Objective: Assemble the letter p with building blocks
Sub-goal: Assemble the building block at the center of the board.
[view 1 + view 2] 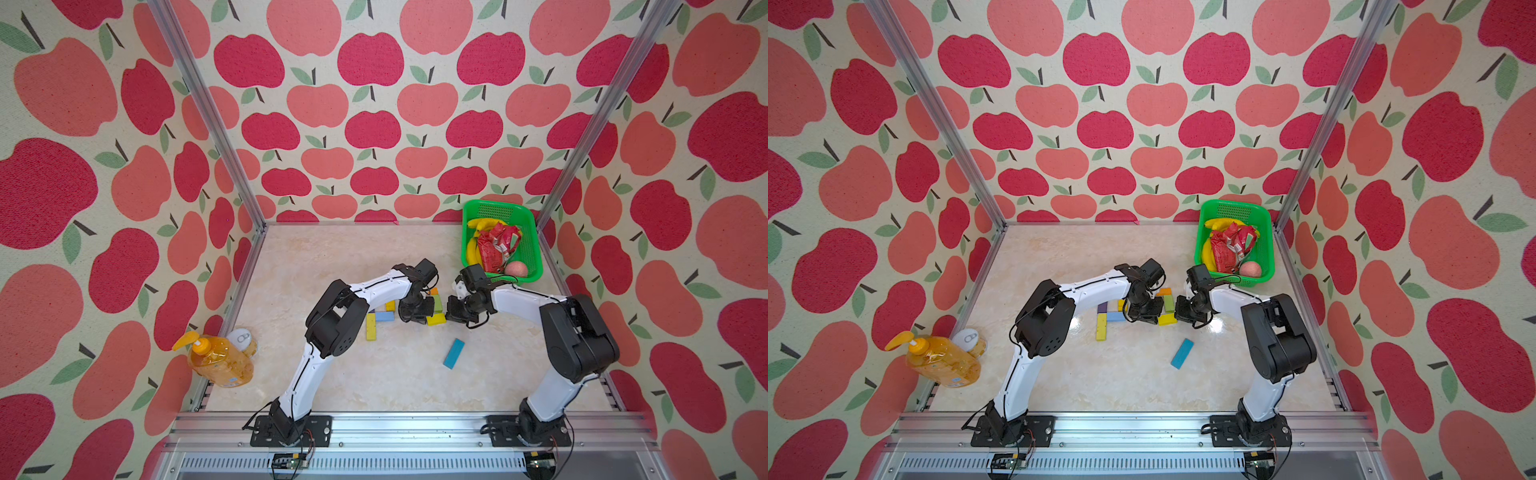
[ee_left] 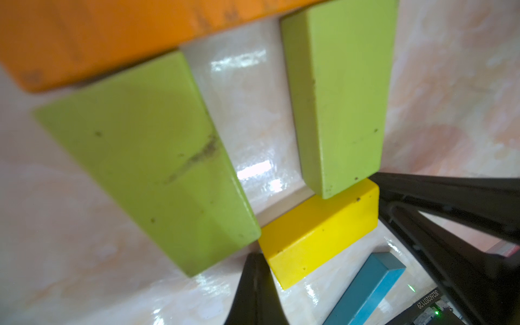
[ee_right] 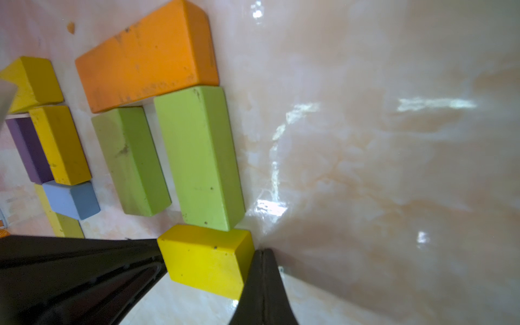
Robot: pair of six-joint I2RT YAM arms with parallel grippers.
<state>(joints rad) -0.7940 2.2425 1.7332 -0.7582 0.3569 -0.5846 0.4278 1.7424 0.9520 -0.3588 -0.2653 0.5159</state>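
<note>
Building blocks lie mid-table. A short yellow block (image 1: 435,319) (image 2: 318,233) (image 3: 205,261) butts the end of a light green block (image 1: 437,303) (image 3: 199,157). An orange block (image 1: 434,291) (image 3: 146,56) lies across the far end, and a second light green block (image 3: 130,160) lies beside the first. My left gripper (image 1: 424,320) (image 2: 254,270) is shut and empty, its tip against one end of the short yellow block. My right gripper (image 1: 448,316) (image 3: 263,267) is shut at the other end. Purple (image 1: 1102,307), light blue (image 1: 1115,317) and long yellow (image 1: 1101,327) blocks lie to the left. A blue block (image 1: 454,353) lies apart nearer the front.
A green basket (image 1: 530,232) with bananas, a red packet and a round pink fruit stands at the back right, close behind my right wrist. An orange pump bottle (image 1: 220,359) and a can (image 1: 241,337) stand at the left front. Metal frame posts edge the table.
</note>
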